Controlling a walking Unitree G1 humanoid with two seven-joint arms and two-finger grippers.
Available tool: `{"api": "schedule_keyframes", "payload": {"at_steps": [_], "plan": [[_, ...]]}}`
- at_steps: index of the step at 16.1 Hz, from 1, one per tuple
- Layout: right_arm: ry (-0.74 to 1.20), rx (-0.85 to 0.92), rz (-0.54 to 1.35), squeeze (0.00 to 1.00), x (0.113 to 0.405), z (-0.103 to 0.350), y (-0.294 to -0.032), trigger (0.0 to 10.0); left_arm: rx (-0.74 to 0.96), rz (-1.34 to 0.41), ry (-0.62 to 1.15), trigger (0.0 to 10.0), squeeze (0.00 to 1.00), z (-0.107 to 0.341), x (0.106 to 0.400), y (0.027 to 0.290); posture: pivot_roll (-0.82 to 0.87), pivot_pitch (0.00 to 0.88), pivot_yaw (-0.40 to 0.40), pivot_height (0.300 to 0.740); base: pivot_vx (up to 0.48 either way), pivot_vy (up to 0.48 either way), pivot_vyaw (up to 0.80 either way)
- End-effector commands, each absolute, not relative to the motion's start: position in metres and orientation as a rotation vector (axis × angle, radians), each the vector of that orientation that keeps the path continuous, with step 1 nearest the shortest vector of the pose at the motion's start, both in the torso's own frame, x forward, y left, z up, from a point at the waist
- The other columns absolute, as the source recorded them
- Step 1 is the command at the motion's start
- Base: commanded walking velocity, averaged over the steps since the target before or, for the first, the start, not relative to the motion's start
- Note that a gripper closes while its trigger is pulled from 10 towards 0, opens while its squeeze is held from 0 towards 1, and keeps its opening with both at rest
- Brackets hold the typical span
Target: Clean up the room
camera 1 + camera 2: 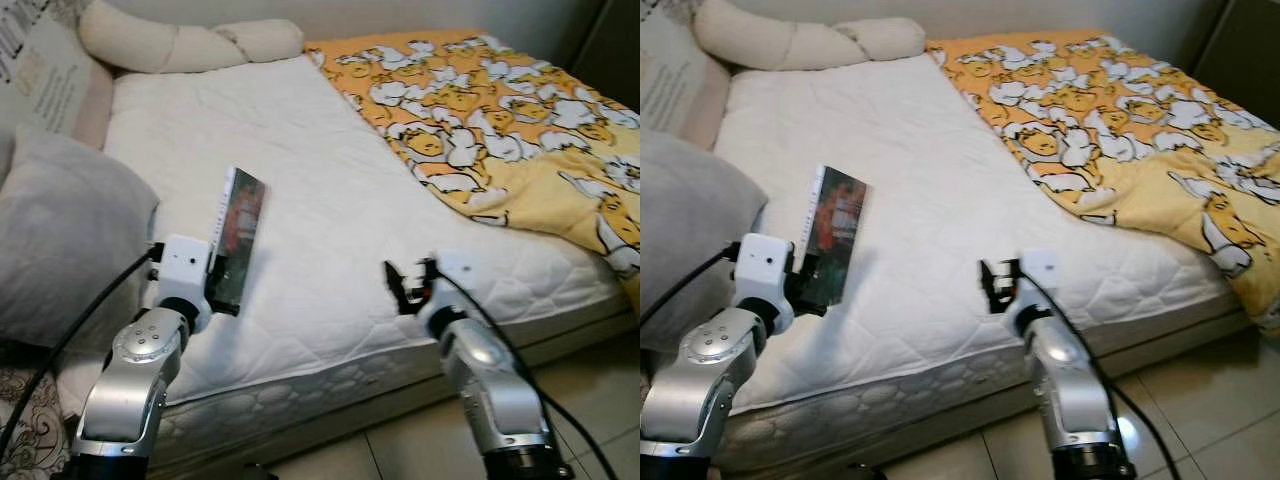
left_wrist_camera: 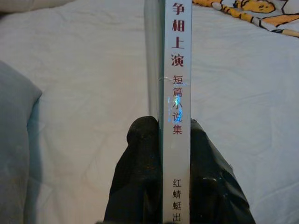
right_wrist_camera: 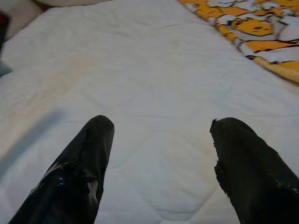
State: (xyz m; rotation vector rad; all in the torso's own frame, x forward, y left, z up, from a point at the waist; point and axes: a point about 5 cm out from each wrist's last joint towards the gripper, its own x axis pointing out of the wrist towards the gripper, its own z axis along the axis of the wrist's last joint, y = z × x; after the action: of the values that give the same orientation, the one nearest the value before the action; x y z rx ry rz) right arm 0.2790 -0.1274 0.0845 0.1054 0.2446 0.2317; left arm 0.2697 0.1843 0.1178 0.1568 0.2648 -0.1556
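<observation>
- Book: a thin paperback with a dark glossy cover and a white spine printed in red Chinese characters, held upright above the near left part of the bed, at about 8 o'clock in the head view. It stands on end, probably because it was gripped across its thickness, which keeps the cover clear of the bedding for carrying off.
- Left tool: its two black fingers are clamped on the book's lower spine, one on each cover.
- Grey pillow: soft, matte and rounded, at 9 o'clock by the bed's left edge, near the left arm.
- Mattress: white quilted fabric with a stitched pattern, bare through the middle.
- Right tool: fingers spread apart and holding nothing, hovering over the mattress's near edge at about 5 o'clock, likely free for the next item.
- Quilt: orange-yellow with white cartoon figures, rumpled, lying over the bed's right side from 1 to 3 o'clock.
</observation>
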Motion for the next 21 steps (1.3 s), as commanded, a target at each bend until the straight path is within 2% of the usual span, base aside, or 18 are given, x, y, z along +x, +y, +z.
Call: {"api": "schedule_keyframes", "payload": {"at_steps": [1,5,10,13,15,21], "plan": [[0.222,0.090,0.244,0.00,0.282,0.090,-0.127,10.0,0.160,-0.173,0.210,10.0,0.00,0.128,0.275,0.181,-0.02,0.000,-0.002,0.740,0.266,0.000,0.00],[0.221,0.075,0.272,0.00,0.282,0.091,-0.126,10.0,0.157,-0.178,0.203,10.0,0.00,0.128,0.276,0.181,-0.02,0.000,-0.002,0.740,0.318,0.000,0.10],[0.229,0.070,0.281,0.00,0.282,0.090,-0.126,10.0,0.153,-0.173,0.208,10.0,0.00,0.127,0.277,0.181,-0.03,0.000,0.002,0.740,0.332,0.000,0.68],[0.239,0.071,0.269,0.00,0.283,0.089,-0.129,10.0,0.150,-0.163,0.208,10.0,0.00,0.127,0.277,0.184,-0.03,0.000,0.006,0.740,0.329,0.000,0.00],[0.242,0.067,0.264,0.00,0.283,0.089,-0.131,10.0,0.138,-0.159,0.207,10.0,0.00,0.127,0.277,0.184,-0.04,0.000,0.006,0.740,0.000,0.000,0.00],[0.259,0.082,0.277,0.00,0.285,0.092,-0.134,10.0,0.173,-0.299,0.303,10.0,0.00,0.112,0.272,0.174,-0.06,0.000,-0.002,0.740,0.000,0.000,0.00]]}}
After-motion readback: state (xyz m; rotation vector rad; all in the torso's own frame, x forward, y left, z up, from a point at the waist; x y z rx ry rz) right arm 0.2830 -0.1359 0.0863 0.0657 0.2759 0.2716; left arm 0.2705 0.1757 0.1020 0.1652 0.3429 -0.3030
